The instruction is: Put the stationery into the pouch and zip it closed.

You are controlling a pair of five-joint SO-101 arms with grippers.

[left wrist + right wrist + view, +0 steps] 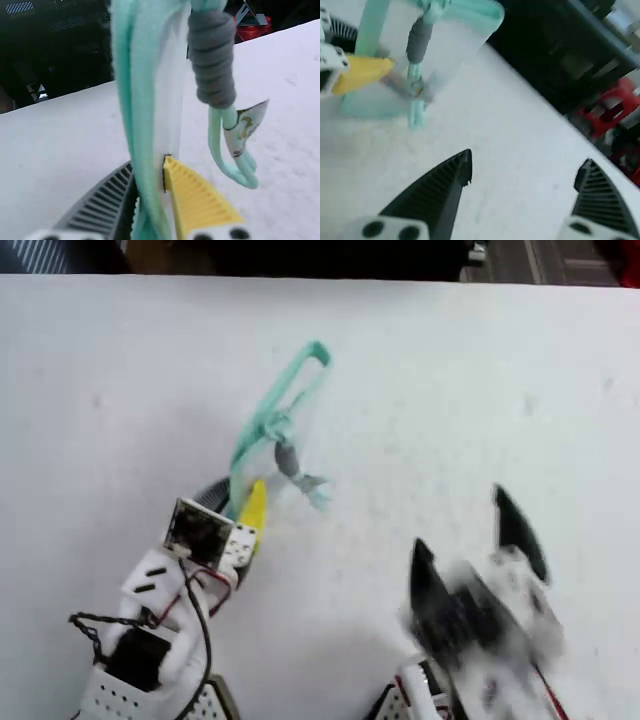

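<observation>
Over on the left of the table [500, 360], the left gripper [245, 510] has its yellow and grey jaws clamped on one end of the pouch [285, 400]; the pouch is held up on edge, and its long axis runs from that grip diagonally away toward the far side.

The bit that matters imo is the zip pull [290, 462]; it's a grey-wrapped mint cord with a little tag, hanging off the pouch partway along, on the side that faces the right arm. You can see it dangling free in the left wrist view too [212, 55], just beside the pouch wall [150, 100].

The right gripper [458, 517] is well apart from all this, down near the front edge, with its black jaws spread wide and nothing in them; from its own camera the pull [417, 42] and pouch [455, 35] sit ahead of the jaws and off toward the left arm.

So my guess is the right arm is the one to go for the pull, since the left is busy holding; it'd have to travel across and line up with a thin, swingy cord, which looks fiddly. Can't tell if the zip is open, or whether any stationery is inside.
</observation>
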